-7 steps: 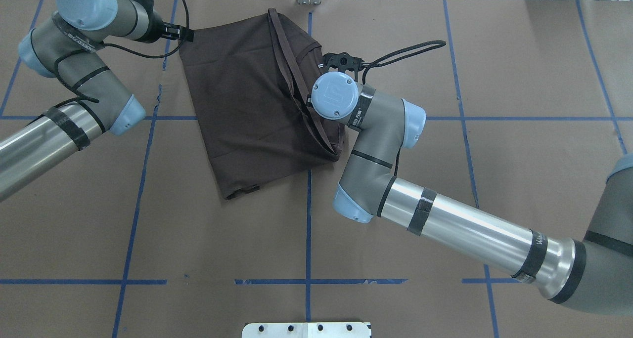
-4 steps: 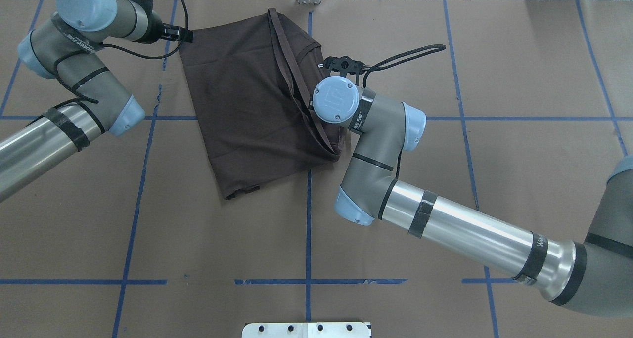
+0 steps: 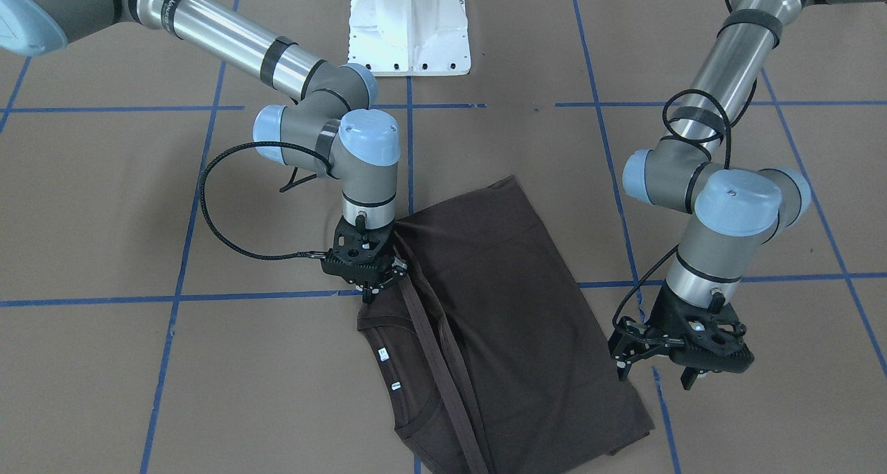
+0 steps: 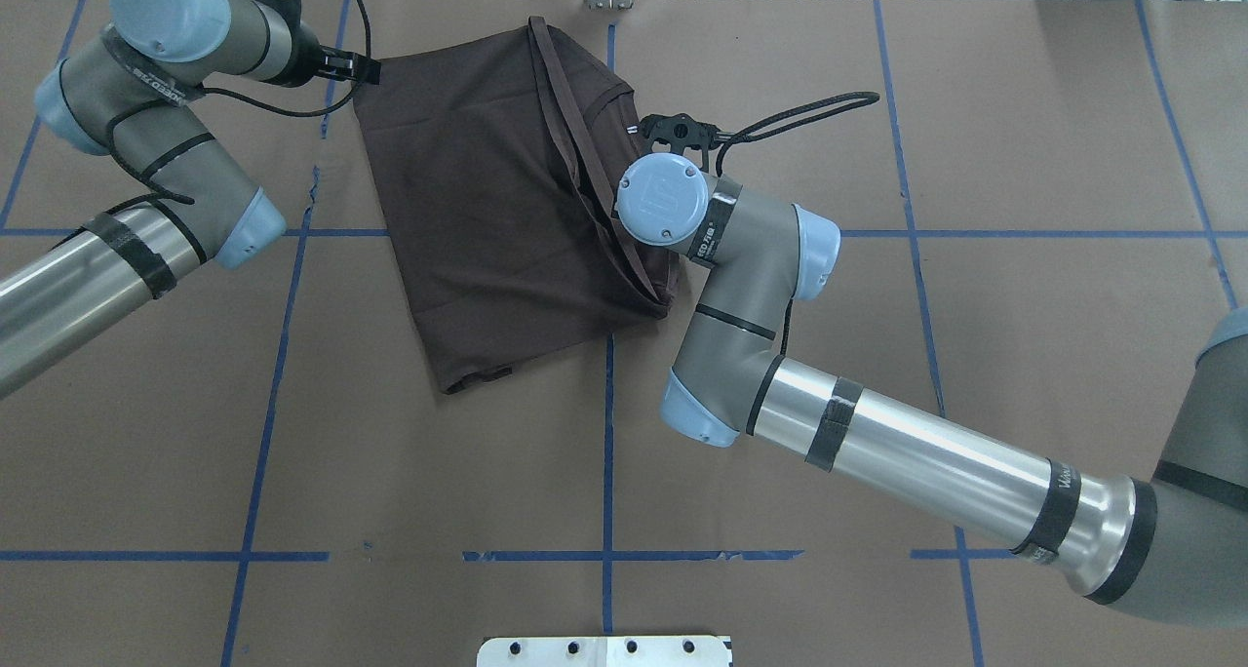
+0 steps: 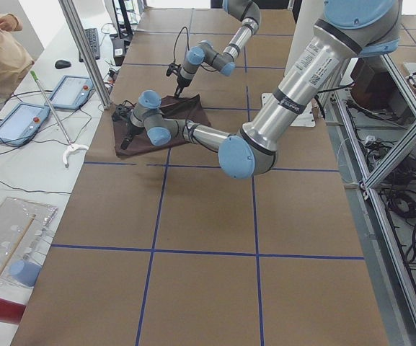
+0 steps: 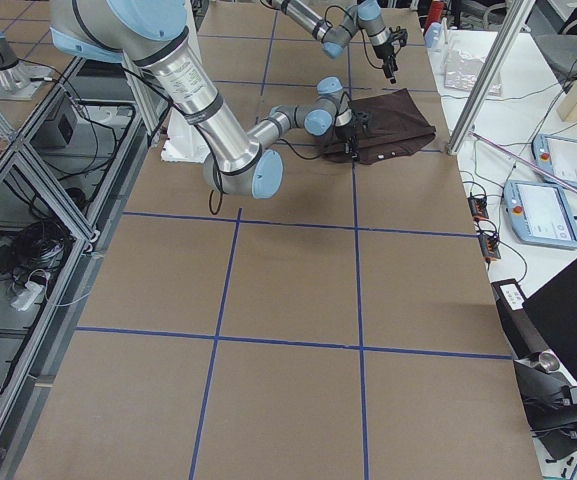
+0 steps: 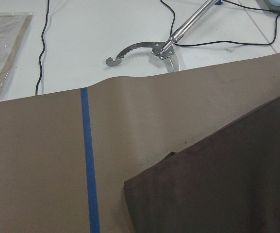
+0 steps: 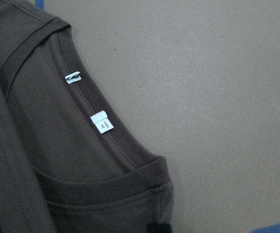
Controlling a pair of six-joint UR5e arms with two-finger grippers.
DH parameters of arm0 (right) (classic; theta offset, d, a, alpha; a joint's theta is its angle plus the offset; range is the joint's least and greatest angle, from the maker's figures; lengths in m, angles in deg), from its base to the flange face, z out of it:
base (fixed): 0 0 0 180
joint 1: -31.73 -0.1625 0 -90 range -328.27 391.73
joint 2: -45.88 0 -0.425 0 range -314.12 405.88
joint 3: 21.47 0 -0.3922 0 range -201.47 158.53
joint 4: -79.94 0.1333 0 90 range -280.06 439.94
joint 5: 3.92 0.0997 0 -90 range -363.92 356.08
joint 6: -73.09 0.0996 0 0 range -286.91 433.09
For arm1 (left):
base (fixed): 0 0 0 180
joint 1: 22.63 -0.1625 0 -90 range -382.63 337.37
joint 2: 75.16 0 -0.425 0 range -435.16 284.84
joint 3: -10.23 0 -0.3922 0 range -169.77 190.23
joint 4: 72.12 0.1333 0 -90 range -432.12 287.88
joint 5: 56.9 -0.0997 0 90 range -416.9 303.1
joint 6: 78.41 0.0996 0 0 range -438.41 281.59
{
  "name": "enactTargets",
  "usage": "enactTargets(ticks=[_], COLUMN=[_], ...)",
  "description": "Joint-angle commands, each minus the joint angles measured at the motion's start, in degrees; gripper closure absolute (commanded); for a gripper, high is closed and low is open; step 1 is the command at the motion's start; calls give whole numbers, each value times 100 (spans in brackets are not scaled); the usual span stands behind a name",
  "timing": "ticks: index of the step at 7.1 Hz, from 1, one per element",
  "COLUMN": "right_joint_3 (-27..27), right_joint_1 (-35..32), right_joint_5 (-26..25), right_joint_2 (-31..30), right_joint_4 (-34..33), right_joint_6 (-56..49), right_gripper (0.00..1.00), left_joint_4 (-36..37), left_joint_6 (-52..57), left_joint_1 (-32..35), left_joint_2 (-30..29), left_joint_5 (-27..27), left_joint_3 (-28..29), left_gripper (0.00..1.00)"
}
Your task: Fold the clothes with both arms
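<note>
Seems between folds w/ left gripper (image 3: 653, 375) wide open, empty, right gripper (image 3: 367, 288) not clear if closed; next, must pinch T-shirt (image 3: 513, 308) corners.

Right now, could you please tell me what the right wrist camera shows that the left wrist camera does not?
Only the right wrist view shows the ribbed collar and two white neck tags. Only the left wrist view shows a plain corner of the garment, the table's far edge and, beyond it, a white bench with a metal reaching tool and black cables. Both show the dark T-shirt lying on the brown table covering, which is marked with blue tape.
</note>
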Motion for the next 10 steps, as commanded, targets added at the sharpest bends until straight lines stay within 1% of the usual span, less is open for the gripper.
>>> enactTargets(ticks=[1,2,3,4,5,6,7,8,10], right_joint_3=[69,339,1012,1819,2854,3534,3924,4084,4034], right_joint_1=[1,1,96,437,779,1166,1457,1581,1591], right_joint_5=[2,-7,-59,-364,-480,-777,-1006,-1087,-1079], right_joint_2=[8,-183,-681,-1251,-1927,-2569,-2993,-3232,-3244], right_joint_4=[-21,-21,-30,-151,-414,-442,-451,-443,-451], right_joint_6=[6,6,15,50,76,216,243,287,200], right_gripper=[100,100,100,100,100,100,100,100,100], left_joint_4=[0,-9,-9,-18,-18,-18,-18,-26,-97], left_joint_6=[-7,-85,-199,-200,-200,-209,-209,-218,-244], left_joint_1=[0,-9,-18,-18,-18,-26,-35,-53,-70], left_joint_2=[0,-9,-26,-26,-26,-35,-35,-35,-35], left_joint_5=[0,0,9,9,9,9,9,9,9], left_joint_3=[-12,-21,-30,-30,-30,-39,-39,-39,-48], left_gripper=[0,0,0,0,0,0,0,0,0])
